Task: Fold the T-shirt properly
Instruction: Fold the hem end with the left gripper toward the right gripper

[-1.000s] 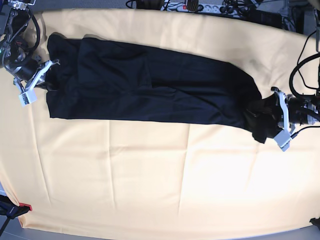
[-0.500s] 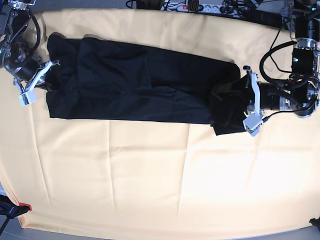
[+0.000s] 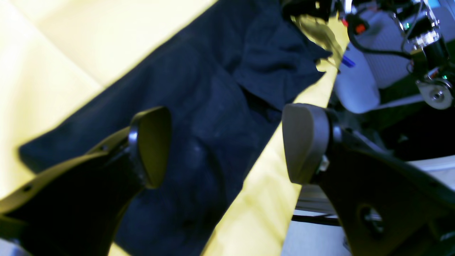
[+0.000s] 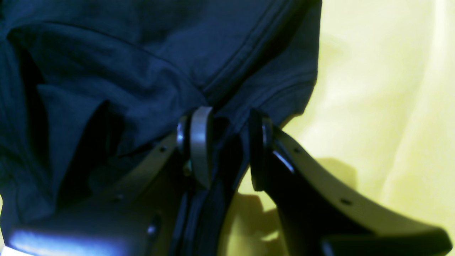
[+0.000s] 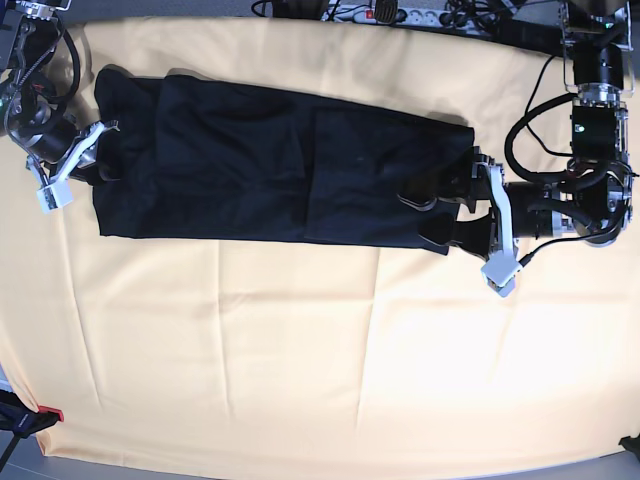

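Matt soft dark cloth T-shirt (image 5: 270, 165), smooth pale yellow creased tablecloth (image 5: 300, 350), glossy black plastic left claw (image 3: 227, 145)

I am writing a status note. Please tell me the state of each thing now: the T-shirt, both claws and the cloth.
T-shirt: lying in a long folded band.
Left claw: open wide, holding nothing.
Right claw: jaws partly apart, shirt fabric between them.
Yellow tablecloth: spread flat, lightly creased.

T-shirt (image 4: 106, 71) cut off by right wrist frame edge.
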You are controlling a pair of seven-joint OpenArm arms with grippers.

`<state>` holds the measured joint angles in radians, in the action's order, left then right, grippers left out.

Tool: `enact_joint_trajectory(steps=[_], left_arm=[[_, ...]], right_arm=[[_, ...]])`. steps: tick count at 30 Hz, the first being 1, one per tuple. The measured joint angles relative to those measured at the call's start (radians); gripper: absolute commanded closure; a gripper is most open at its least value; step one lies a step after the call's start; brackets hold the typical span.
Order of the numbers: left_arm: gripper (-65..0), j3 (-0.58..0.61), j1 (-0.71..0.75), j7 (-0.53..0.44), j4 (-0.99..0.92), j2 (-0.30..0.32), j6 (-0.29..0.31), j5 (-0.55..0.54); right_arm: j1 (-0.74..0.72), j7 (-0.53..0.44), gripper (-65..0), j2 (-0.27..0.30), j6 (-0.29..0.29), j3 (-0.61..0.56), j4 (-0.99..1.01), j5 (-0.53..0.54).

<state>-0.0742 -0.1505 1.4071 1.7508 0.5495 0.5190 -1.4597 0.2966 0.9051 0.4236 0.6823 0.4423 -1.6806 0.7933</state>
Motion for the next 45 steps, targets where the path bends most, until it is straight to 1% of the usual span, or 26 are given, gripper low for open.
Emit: enact_joint_trajectory(steps=[3,4,5,6,7,8,10,11,12,14,17,18,20,22,23,25,28,29,31,32,36,39,40,41,43,45], left_arm=[[-48.8,-0.006,0.001,0.003,0.000,0.001,0.082,0.001],[-44.9,-0.006,0.002,0.002,0.000,0.000,0.100,0.001],[-36.5,-0.006,0.004,0.002,0.000,0.000,0.115,0.000],[-23.3,-0.005,0.008,0.002,0.000,-0.002,0.119,0.000],[-7.1,-0.005,0.012,0.003,0.000,-0.005,0.119,0.005],[0.0,-0.005,0.019,-0.004,0.000,-0.009,0.120,0.031],[0.0,-0.005,0.045,-0.003,0.000,-0.021,0.144,0.094],[0.0,-0.005,0.068,-0.029,0.000,-0.027,0.145,0.134],[0.0,-0.004,0.092,-0.074,-0.001,-0.035,0.146,0.177],[0.0,0.009,0.127,-0.149,-0.008,-0.042,0.148,0.282],[0.0,0.016,0.162,-0.250,-0.029,-0.053,0.145,0.432],[0.0,0.017,0.172,-0.268,-0.035,-0.054,0.145,0.460],[0.0,0.020,0.192,-0.282,-0.053,-0.055,0.137,0.500],[0.0,0.021,0.203,-0.286,-0.080,-0.055,0.133,0.503],[0.0,0.021,0.203,-0.286,-0.099,-0.057,0.133,0.506],[0.0,0.021,0.200,-0.292,-0.129,-0.060,0.133,0.499],[0.0,0.021,0.200,-0.301,-0.145,-0.060,0.134,0.487],[0.0,0.021,0.201,-0.301,-0.145,-0.060,0.134,0.487],[0.0,0.021,0.200,-0.300,-0.145,-0.060,0.134,0.488],[0.0,0.021,0.200,-0.301,-0.145,-0.060,0.134,0.488],[0.0,0.021,0.200,-0.292,-0.145,-0.060,0.133,0.469],[0.0,0.021,0.201,-0.286,-0.146,-0.060,0.133,0.445],[0.0,0.021,0.201,-0.285,-0.147,-0.060,0.133,0.441],[0.0,0.021,0.200,-0.285,-0.147,-0.060,0.133,0.442],[0.0,0.021,0.201,-0.285,-0.147,-0.060,0.133,0.435],[0.0,0.021,0.201,-0.285,-0.147,-0.060,0.133,0.436]], right_arm=[[0.000,0.000,-20.2,0.000,0.000,0.000,0.000,0.000],[0.000,0.000,-20.2,0.000,0.000,0.000,0.000,0.000],[0.000,0.000,-20.2,0.000,0.000,0.000,0.000,0.000],[0.000,0.000,-20.2,0.000,0.000,0.000,0.000,0.000],[0.000,0.000,-20.2,0.000,0.000,0.000,0.000,0.000],[0.000,0.000,-20.2,0.000,0.000,0.000,0.000,0.000],[0.001,0.000,-20.2,0.000,0.000,0.000,0.000,0.025],[0.000,-0.001,-20.2,0.000,0.000,0.000,0.000,0.039],[-0.003,0.000,-20.2,0.000,-0.001,0.000,0.000,0.056],[-0.023,0.028,-20.7,-0.001,-0.026,0.000,-0.010,0.062],[-0.089,0.064,-26.0,0.001,-0.061,0.005,-0.049,0.060],[-0.113,0.065,-28.6,0.002,-0.087,0.008,-0.061,0.046],[-0.146,0.079,-33.0,0.003,-0.149,0.023,-0.069,-0.038],[-0.155,0.117,-35.1,0.006,-0.237,0.029,-0.067,-0.156],[-0.152,0.134,-35.2,0.005,-0.276,0.031,-0.066,-0.194],[-0.129,0.140,-35.2,0.005,-0.333,0.033,-0.059,-0.198],[-0.075,0.138,-35.2,0.000,-0.381,0.053,-0.023,-0.163],[-0.054,0.143,-35.2,-0.003,-0.380,0.069,-0.003,-0.129],[-0.024,0.132,-35.2,-0.016,-0.346,0.117,0.029,-0.039],[-0.026,0.139,-35.2,-0.031,-0.328,0.150,0.043,-0.016],[-0.026,0.165,-35.2,-0.111,-0.242,0.238,0.109,0.170],[-0.029,0.181,-35.2,-0.144,-0.188,0.242,0.145,0.252],[-0.031,0.198,-35.2,-0.155,-0.166,0.237,0.146,0.272],[-0.031,0.218,-35.2,-0.167,-0.127,0.230,0.146,0.283],[-0.031,0.256,-35.2,-0.183,-0.075,0.205,0.146,0.327],[-0.031,0.294,-35.2,-0.185,-0.045,0.169,0.146,0.369]])
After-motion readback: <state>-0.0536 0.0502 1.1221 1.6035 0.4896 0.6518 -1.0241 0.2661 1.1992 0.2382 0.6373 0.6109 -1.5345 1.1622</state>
